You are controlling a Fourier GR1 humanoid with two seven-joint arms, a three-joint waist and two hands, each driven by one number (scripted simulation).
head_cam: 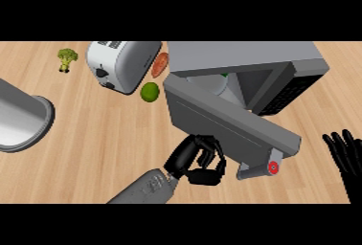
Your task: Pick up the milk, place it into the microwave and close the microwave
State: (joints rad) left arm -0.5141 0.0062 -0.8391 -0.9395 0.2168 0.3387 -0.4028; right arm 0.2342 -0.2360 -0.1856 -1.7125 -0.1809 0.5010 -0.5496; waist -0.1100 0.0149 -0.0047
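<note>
The grey box-shaped microwave (pixel 247 60) stands at one o'clock on the light wooden surface (pixel 92 139), and its grey door (pixel 226 122) is half open. The left robot hand (pixel 198 158), fingers curled with nothing between them, touches the door's outer face, probably to push it shut. The milk is hardly visible: a white shape with green (pixel 223 81) shows inside the cavity, likely the carton. The right robot hand (pixel 346 153) rests at four o'clock, fingers straight.

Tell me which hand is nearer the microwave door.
Left. The left hand is right against the microwave door; the right hand rests open at the right edge, apart from it.
</note>
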